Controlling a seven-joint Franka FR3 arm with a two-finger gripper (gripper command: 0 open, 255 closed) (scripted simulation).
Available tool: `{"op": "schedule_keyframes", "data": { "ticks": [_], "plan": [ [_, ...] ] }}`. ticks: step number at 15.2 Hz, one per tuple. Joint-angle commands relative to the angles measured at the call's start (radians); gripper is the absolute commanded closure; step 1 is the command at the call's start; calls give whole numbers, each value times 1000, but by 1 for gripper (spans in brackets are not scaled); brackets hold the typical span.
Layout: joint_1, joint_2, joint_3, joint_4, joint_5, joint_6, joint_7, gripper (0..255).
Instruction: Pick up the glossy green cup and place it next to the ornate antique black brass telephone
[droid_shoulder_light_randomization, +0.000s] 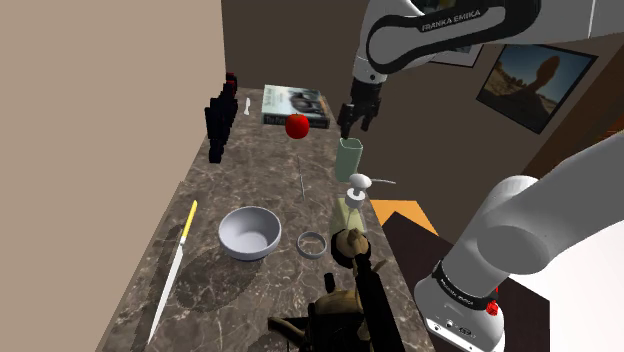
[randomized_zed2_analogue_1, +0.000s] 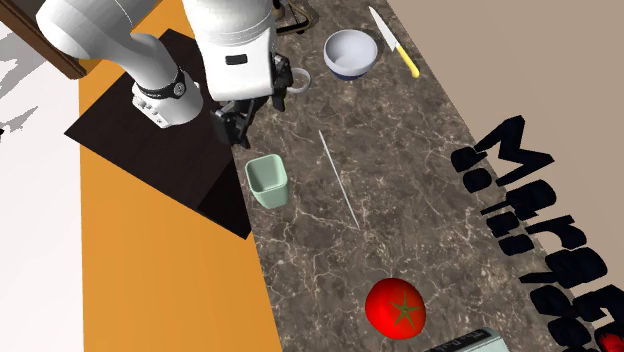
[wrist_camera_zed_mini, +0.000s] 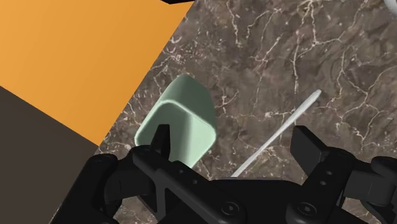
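A dark marbled counter (droid_shoulder_light_randomization: 255, 175) is seen below the white arm (droid_shoulder_light_randomization: 540, 220). An ornate black telephone (droid_shoulder_light_randomization: 219, 125) is set at the long edge away from the wall, towards the near end, and a book (droid_shoulder_light_randomization: 296, 105) is laid at the far end. A grey bowl (droid_shoulder_light_randomization: 249, 232) is placed mid-counter. The pale green cup (droid_shoulder_light_randomization: 349, 158) (randomized_zed2_analogue_1: 268, 182) (wrist_camera_zed_mini: 184, 121) is stood upright at the same long edge, well apart from the telephone. The gripper (droid_shoulder_light_randomization: 357, 118) (randomized_zed2_analogue_1: 235, 128) (wrist_camera_zed_mini: 235, 137) is held just above the cup, its fingers spread apart, nothing clasped. A red tomato (randomized_zed2_analogue_1: 396, 308) is seen between cup and book.
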Motion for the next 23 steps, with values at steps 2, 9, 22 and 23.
{"op": "schedule_keyframes", "data": {
  "ticks": [2, 9, 22, 23],
  "plan": [
    [2, 111, -25, 20, 18, 72, -27, 0],
    [1, 218, -45, -3, 36, 187, -53, 0],
    [0, 237, -47, -21, 38, 224, -55, 255],
    [0, 237, -47, -21, 38, 224, -55, 255]
  ]
}}
